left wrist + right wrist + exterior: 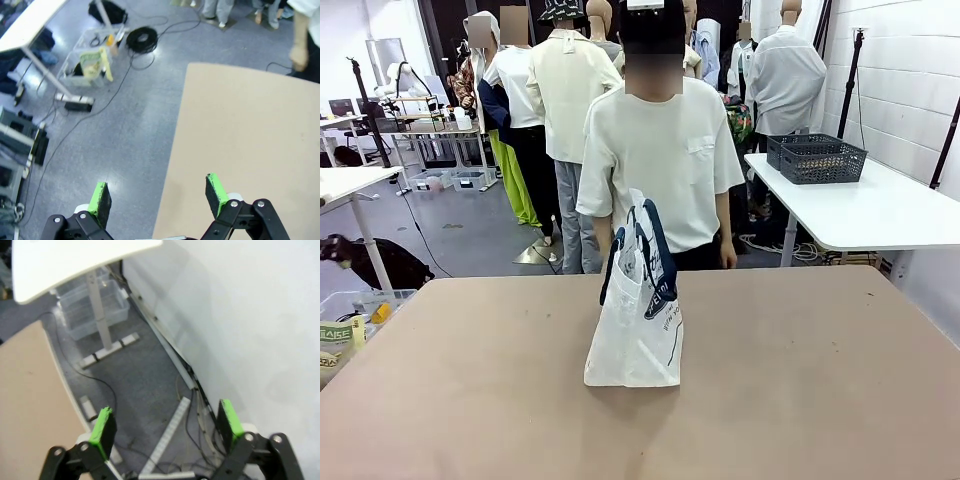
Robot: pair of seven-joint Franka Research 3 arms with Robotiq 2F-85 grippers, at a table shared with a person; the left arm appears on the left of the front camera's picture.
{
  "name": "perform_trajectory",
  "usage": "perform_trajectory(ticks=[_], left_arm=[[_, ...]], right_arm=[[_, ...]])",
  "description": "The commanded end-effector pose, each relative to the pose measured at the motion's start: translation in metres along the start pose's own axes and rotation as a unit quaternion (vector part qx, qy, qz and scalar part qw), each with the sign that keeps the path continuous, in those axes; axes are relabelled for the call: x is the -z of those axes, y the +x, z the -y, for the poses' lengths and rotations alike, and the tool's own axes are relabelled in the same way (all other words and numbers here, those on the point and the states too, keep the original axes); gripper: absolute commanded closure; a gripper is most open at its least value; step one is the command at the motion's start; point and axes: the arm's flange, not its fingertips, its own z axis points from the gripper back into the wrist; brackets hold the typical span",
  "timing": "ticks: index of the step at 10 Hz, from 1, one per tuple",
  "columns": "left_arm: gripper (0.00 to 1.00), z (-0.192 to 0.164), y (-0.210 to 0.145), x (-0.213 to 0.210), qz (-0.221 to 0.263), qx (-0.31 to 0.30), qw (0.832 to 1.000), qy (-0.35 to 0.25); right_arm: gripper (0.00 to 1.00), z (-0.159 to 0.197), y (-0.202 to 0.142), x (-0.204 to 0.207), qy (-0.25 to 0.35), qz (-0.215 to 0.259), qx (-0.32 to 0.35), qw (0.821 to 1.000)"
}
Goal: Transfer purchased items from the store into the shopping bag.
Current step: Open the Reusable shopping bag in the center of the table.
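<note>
The shopping bag (635, 320), whitish plastic with dark blue handles, stands upright at the middle of the brown table (800, 400). A person in a white T-shirt (660, 150) stands right behind it at the far edge, arms down. Small goods (340, 335), one of them yellow, lie in a clear bin beside the table's left edge; I cannot tell whether these are the purchased items. My left gripper (158, 197) hangs open over the table's left edge and the floor. Open too, my right gripper (166, 427) hangs over the floor by a white wall. Nothing is between either pair of fingers.
A white side table (880, 210) at the right carries a dark lattice basket (817, 158). The clear bin (92, 60) sits on the floor among cables and a cable coil (141, 37). More clear bins (95, 310) stand under the white table.
</note>
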Motion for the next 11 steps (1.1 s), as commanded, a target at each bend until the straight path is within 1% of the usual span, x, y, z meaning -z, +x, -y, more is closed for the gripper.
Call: perform_trajectory(ticks=[1,2,3,4,5,6,7,8,9,10,11], left_arm=[[0.0,0.042,0.063,0.012,0.071,0.049,0.992,-0.087],[0.0,0.069,0.096,0.015,0.087,0.074,0.984,-0.138],[0.0,0.092,0.116,0.012,0.088,0.092,0.977,-0.172],[0.0,0.119,0.135,0.01,0.092,0.122,0.968,-0.198],[0.0,0.148,0.154,0.011,0.095,0.132,0.959,-0.232],[0.0,0.181,0.165,0.007,0.094,0.133,0.952,-0.26],[0.0,0.209,0.169,0.001,0.094,0.141,0.949,-0.267],[0.0,0.224,0.176,-0.004,0.101,0.119,0.951,-0.268],[0.0,0.224,0.172,-0.008,0.113,0.12,0.961,-0.22],[0.0,0.254,0.162,-0.016,0.106,0.127,0.95,-0.266],[0.0,0.254,0.162,-0.016,0.106,0.127,0.95,-0.266]], right_arm=[[0.0,-0.051,0.057,-0.023,0.118,0.039,-0.041,0.991],[0.0,-0.082,0.081,-0.04,0.175,0.064,-0.074,0.98],[0.0,-0.115,0.096,-0.059,0.225,0.075,-0.108,0.965],[0.0,-0.144,0.104,-0.075,0.274,0.076,-0.128,0.95],[0.0,-0.178,0.111,-0.092,0.345,0.061,-0.137,0.927],[0.0,-0.208,0.111,-0.109,0.4,0.029,-0.156,0.903],[0.0,-0.236,0.102,-0.13,0.432,0.007,-0.185,0.882],[0.0,-0.257,0.093,-0.139,0.442,-0.01,-0.203,0.874],[0.0,-0.262,0.086,-0.142,0.4,-0.029,-0.216,0.89],[0.0,-0.274,0.084,-0.159,0.439,0.022,-0.173,0.882],[0.0,-0.274,0.084,-0.159,0.439,0.022,-0.173,0.882]])
